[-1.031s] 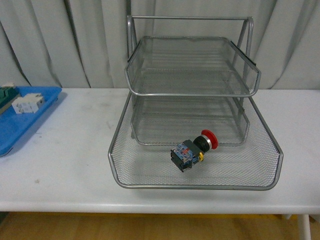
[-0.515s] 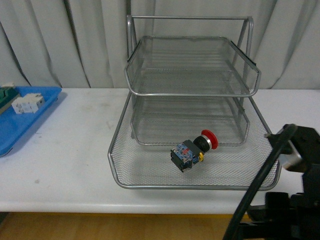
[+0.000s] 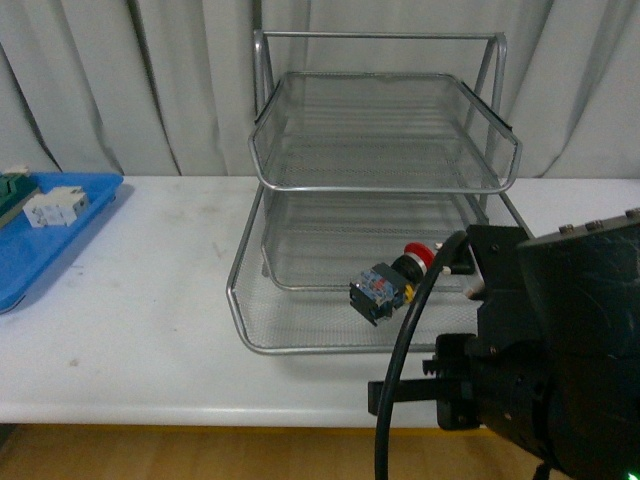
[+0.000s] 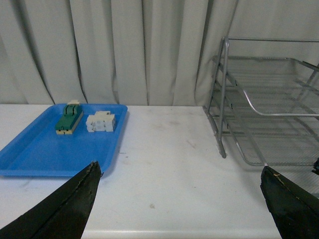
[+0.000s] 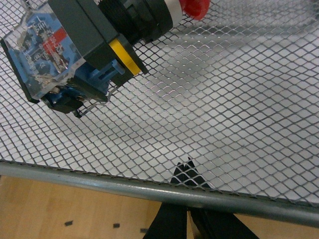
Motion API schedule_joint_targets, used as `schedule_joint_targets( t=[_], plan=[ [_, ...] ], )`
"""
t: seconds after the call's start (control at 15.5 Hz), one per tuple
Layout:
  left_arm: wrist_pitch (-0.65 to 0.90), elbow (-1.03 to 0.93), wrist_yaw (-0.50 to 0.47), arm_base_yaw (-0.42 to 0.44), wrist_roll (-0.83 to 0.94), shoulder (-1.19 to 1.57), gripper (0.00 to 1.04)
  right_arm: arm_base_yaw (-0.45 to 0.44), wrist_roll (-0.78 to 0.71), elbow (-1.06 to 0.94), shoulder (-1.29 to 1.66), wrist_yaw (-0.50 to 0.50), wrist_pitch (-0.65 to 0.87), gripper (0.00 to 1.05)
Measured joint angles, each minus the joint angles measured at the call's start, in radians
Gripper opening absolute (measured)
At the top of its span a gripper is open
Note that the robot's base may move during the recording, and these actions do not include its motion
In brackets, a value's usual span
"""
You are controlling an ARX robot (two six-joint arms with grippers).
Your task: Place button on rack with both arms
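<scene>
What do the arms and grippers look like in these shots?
The right arm is a bulky matte-black housing with blocky segments and a thick black cable looping along it. The right gripper shows thin dark fingers with pointed tips. The left gripper shows two broad, black, wedge-shaped fingers. No markings visible.

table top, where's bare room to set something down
Bare white table lies between the flat blue plastic tray and the silver wire-mesh rack. The rack's middle tier holds the red-capped push-button, with the right arm crowding it.
</scene>
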Motion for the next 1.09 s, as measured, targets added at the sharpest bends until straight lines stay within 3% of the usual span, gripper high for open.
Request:
schedule_joint_targets(
  t=[0.45, 0.58, 0.9, 1.03, 1.09],
  plan=[
    [0.0, 0.0, 0.0, 0.0, 0.0, 0.0, 0.98, -0.097, -0.124, 0.369, 0.219, 0.019, -0.002, 0.02],
    [0.0, 0.0, 0.0, 0.0, 0.0, 0.0, 0.98, -0.097, -0.127, 0.36, 0.208, 0.018, 0.027, 0.02],
    [0.0, 0.0, 0.0, 0.0, 0.0, 0.0, 0.98, -0.106, -0.122, -0.031, -0.093, 0.024, 0.235, 0.02],
    [0.0, 0.0, 0.0, 0.0, 0.0, 0.0, 0.98, -0.14, -0.167, -0.253, -0.276, 0.098, 0.439, 0.03],
    [0.0, 0.0, 0.0, 0.0, 0.0, 0.0, 0.98, -0.151, -0.189, -0.349, -0.34, 0.137, 0.542, 0.12]
  ],
)
